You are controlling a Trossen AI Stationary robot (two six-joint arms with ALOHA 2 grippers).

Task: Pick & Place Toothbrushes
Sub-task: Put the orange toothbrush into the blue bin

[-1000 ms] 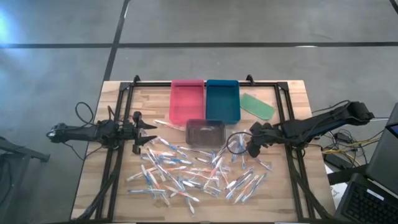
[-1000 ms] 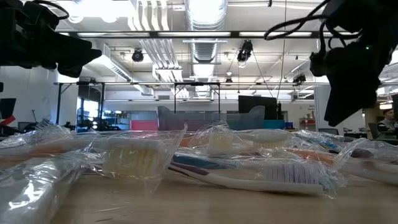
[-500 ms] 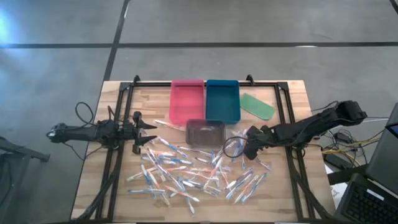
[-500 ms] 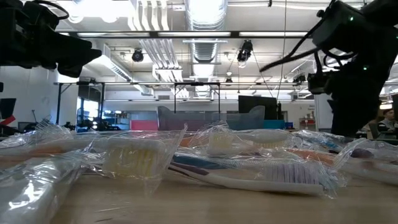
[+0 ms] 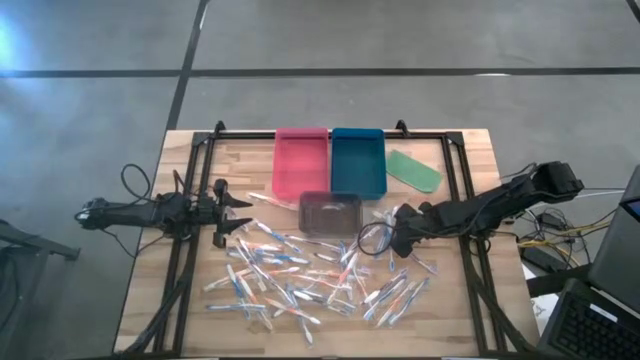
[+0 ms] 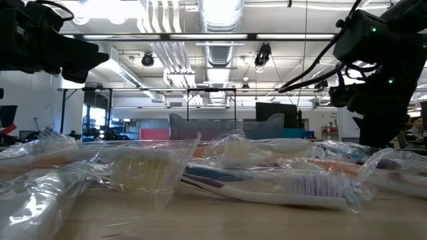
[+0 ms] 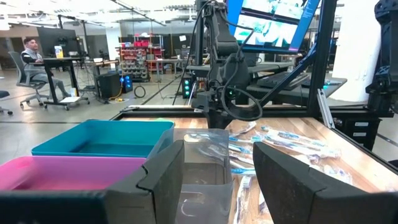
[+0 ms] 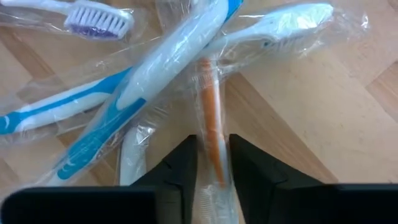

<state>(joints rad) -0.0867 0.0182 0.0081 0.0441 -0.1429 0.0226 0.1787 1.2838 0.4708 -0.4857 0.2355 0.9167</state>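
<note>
The orange-handled toothbrush in crinkly clear wrap (image 8: 213, 124), low centre in the wrist picture, looks light and slippery; the right gripper (image 8: 213, 163) is closing around its stiff handle.

Worktop (image 5: 150, 200): pale wood w/ plank grain, black frame (image 5: 195, 190) round it. Trays at 12 o'clock: pink tray (image 5: 300, 162), teal tray (image 5: 358, 160), dark see-thru tray (image 5: 330, 213). Green flat piece (image 5: 413, 170) at 1 o'clock. Toothbrushes (image 5: 300, 275): white/clear w/ blue, orange, pink accents, in clear wrap; one orange-handled toothbrush (image 8: 212, 121) lies betw. black fingers (image 8: 180, 165). Arms dark.
</note>
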